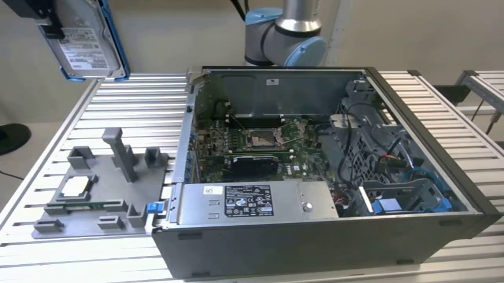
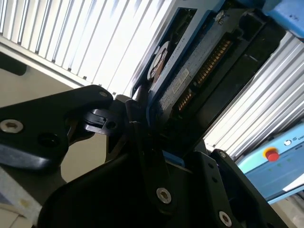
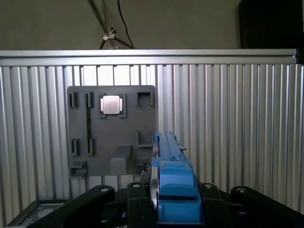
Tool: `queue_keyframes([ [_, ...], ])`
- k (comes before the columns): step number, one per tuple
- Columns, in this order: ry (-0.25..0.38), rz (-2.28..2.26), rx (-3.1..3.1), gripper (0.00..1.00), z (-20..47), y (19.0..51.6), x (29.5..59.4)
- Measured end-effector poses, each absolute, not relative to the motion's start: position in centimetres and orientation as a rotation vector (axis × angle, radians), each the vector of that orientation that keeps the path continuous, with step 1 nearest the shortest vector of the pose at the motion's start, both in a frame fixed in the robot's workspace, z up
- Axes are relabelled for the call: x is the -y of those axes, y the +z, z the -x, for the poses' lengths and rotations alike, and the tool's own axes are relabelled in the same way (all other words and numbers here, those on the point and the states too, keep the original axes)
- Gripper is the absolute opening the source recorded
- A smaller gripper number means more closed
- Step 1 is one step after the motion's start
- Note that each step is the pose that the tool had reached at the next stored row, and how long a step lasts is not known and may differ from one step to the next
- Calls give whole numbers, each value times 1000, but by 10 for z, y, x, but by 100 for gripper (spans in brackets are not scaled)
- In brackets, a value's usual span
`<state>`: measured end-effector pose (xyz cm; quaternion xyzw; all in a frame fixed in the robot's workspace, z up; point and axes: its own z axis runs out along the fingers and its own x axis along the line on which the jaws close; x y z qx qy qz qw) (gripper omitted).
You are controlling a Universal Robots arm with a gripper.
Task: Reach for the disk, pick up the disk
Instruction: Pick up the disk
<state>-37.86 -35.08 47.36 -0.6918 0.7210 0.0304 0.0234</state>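
My gripper (image 3: 173, 202) is clamped on the disk (image 3: 171, 175). In the first wrist view I see a black finger (image 3: 138, 209) on each side of the blue frame, pressed against it with no gap. So the disk is not off to any side of the gripper, it sits right in the middle of it. I see the disk from its thin edge there, and its long side runs straight out from the jaws, away from the wrist and toward the table. In the exterior view the disk (image 1: 87, 41) hangs high in the air in the top corner on the exterior view's left. It is nearly upright and leans a little, with its white label facing the camera. It touches nothing but the gripper, so I judge the pick is done and the disk is off the table. The arm's base (image 1: 287, 35) stands at the back, behind the open computer case (image 1: 315, 247), and the wrist is far out over the exterior view's left, well above the ribbed metal table (image 1: 118, 100). Under the disk, well apart from it, lies a grey holder plate (image 3: 111, 137) with a small square silver chip (image 3: 111, 104) set in it. The long grey box (image 1: 252, 202) sits inside the case.
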Motion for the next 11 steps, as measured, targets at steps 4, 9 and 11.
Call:
queue_keyframes([
  [4,94,2142,-2232,0,372,474,351],
  [9,95,2142,-2232,0,363,474,351],
  [11,95,2142,-2232,0,360,474,351],
])
